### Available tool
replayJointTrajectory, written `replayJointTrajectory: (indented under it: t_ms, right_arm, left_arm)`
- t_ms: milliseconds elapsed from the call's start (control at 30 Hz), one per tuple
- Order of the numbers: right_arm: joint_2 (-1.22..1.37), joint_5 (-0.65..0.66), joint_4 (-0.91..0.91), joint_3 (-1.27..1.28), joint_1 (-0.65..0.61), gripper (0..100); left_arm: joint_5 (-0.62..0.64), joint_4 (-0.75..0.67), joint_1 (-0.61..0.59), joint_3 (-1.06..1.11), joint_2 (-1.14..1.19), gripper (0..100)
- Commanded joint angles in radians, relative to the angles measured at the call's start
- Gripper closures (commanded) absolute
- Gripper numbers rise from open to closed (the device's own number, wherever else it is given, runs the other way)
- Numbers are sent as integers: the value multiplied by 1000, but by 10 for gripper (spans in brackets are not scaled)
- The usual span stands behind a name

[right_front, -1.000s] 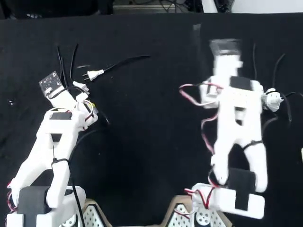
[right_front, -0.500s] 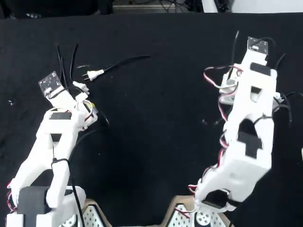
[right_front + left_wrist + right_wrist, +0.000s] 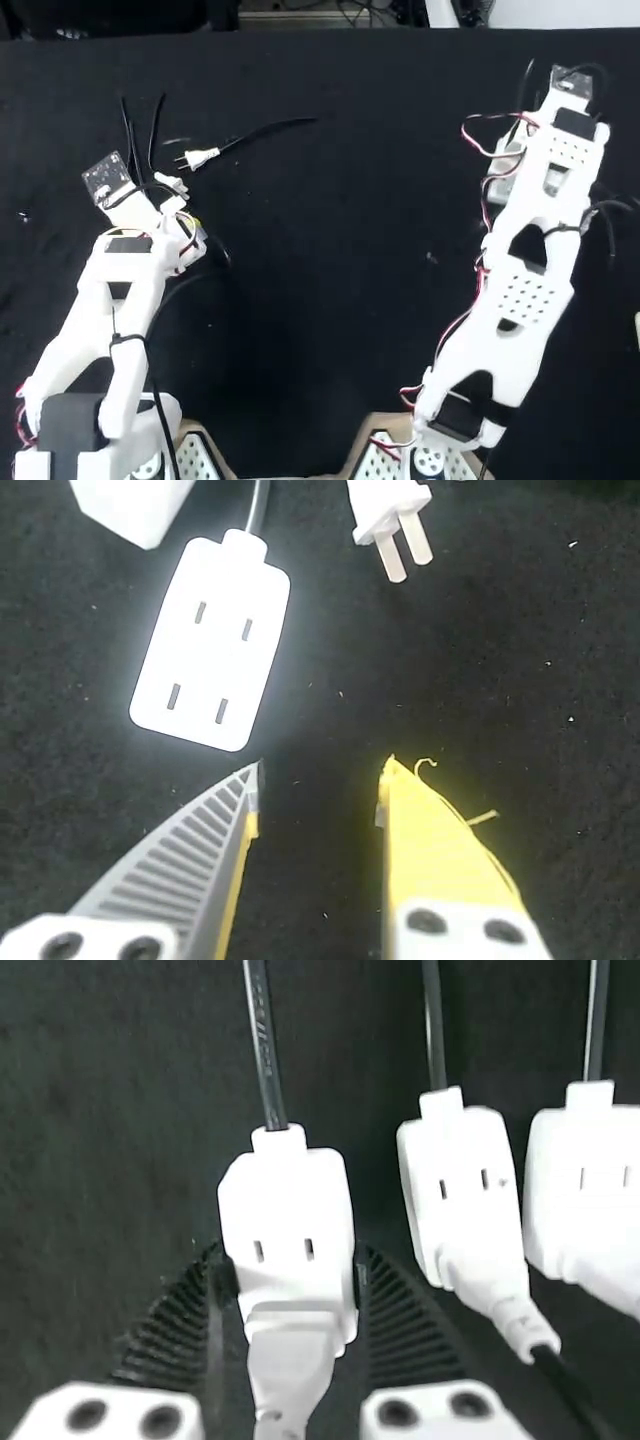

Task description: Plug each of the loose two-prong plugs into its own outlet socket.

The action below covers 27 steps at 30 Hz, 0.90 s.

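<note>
While the left end effector (image 3: 320, 775) hangs spread above the black counter (image 3: 520, 680), its grey and yellow tips apart with nothing between them, a white four-slot outlet block (image 3: 212, 645) lies just beyond the grey tip. The loose two-prong plug (image 3: 393, 522) lies farther out, near the block but not touching it, with its prongs bare. In the high view it lies on its black cord at the counter's far left.

The right end effector (image 3: 288, 1265) is pressed on a white cord socket (image 3: 288, 1210), with one black ribbed finger against each side. A white plug body (image 3: 290, 1355) sits in that socket's near end. Just beside it lies a second socket (image 3: 460, 1195) with a plug seated in it, then a third socket (image 3: 585, 1195), each on its own black cord.
</note>
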Motion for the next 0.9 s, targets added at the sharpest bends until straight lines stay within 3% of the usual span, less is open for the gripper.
replayJointTrajectory:
  t_ms: [0, 167, 400, 600, 867]
  right_arm:
    - [33, 15, 57, -208, 6, 988]
    - [145, 26, 126, -358, 11, 964]
    - [234, 35, 216, -567, -26, 730]
    - [222, 135, 276, -820, -127, 730]
    - [65, 152, 307, -785, -302, 730]
  left_arm:
    - [8, -6, -10, -13, -29, 802]
    - [8, -6, -12, -13, -34, 802]
    - [8, -6, -12, -13, -34, 802]
    - [8, -6, -12, -13, -34, 802]
    - [8, -6, -12, -13, -34, 802]
